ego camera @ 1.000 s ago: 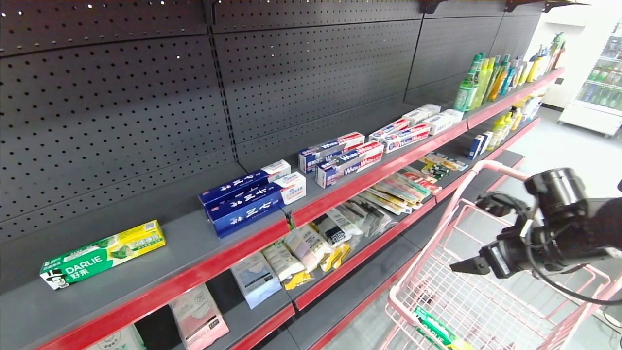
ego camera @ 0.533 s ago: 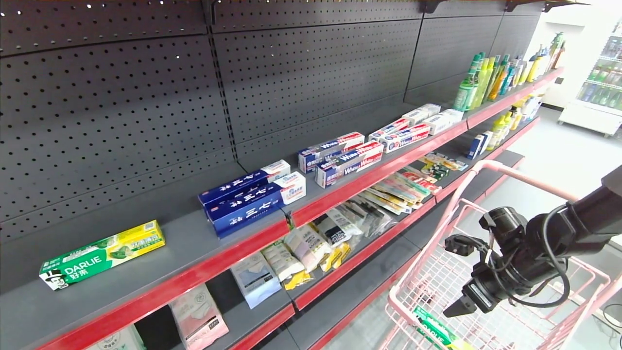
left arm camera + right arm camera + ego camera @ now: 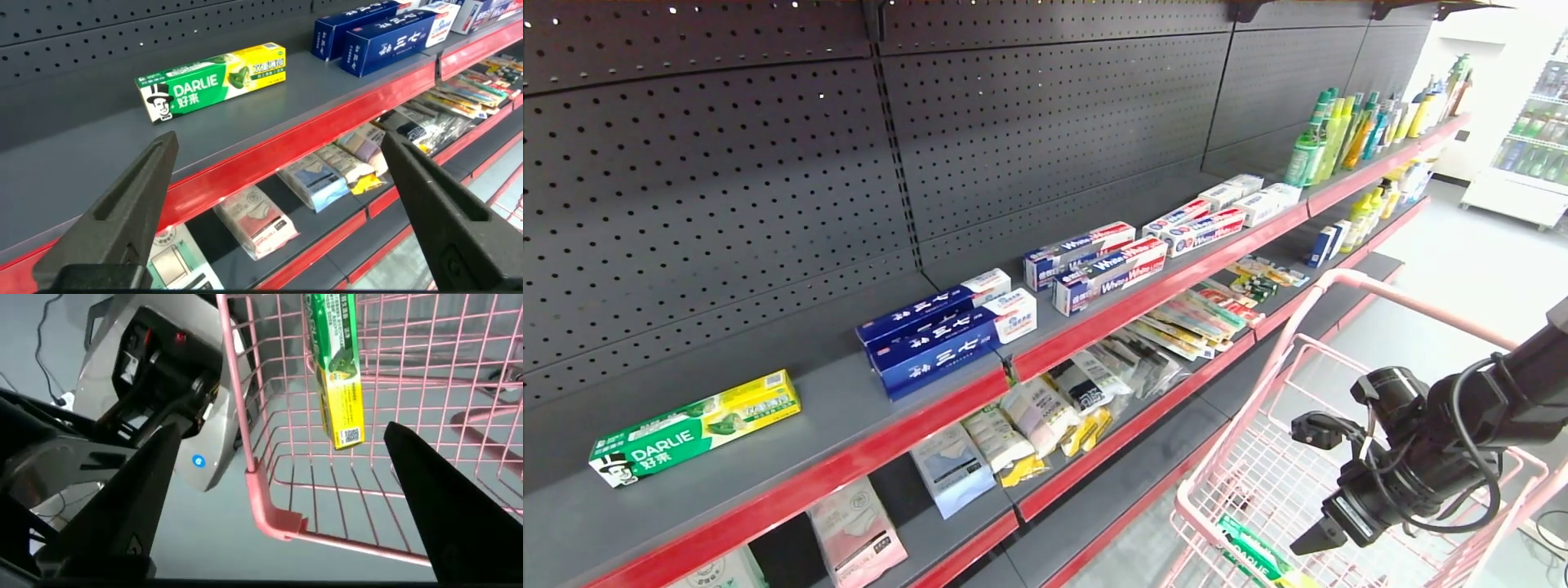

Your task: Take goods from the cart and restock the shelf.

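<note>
Nearest to us, the pink wire cart [image 3: 1245,425] stands in front of the shelf unit, its handle end pointing away along the aisle. A green toothpaste box [image 3: 1248,552] lies flat on the cart's wire floor, close to the corner nearest the shelf. The cart's rim and wire wall stand between that box and the shelf.

The right end effector [image 3: 1316,536] hangs inside the cart, pointing down toward the green toothpaste box, near it but not touching. In the right wrist view its fingers are spread wide with nothing between them. The box lies beyond them on the pink grid.

The left end effector [image 3: 278,139] faces the shelf, its fingers also set far apart and gripping nothing.

Beyond the cart, the lower shelf [image 3: 1094,453] holds soft packets [image 3: 1029,416] and flat carded goods [image 3: 1192,318] lying in rows. Above it, the upper shelf [image 3: 1094,322], red along its front edge, carries a second green box [image 3: 694,429] lying alone toward the left, with bare shelf on both sides of it. Further along sit two dark blue boxes [image 3: 947,327] side by side, then blue, white and red boxes [image 3: 1094,265] in pairs. At the far end stand upright bottles [image 3: 1327,131]. Black pegboard [image 3: 1013,122] backs the whole unit, and a glass-fronted cooler [image 3: 1527,147] stands past it.
</note>
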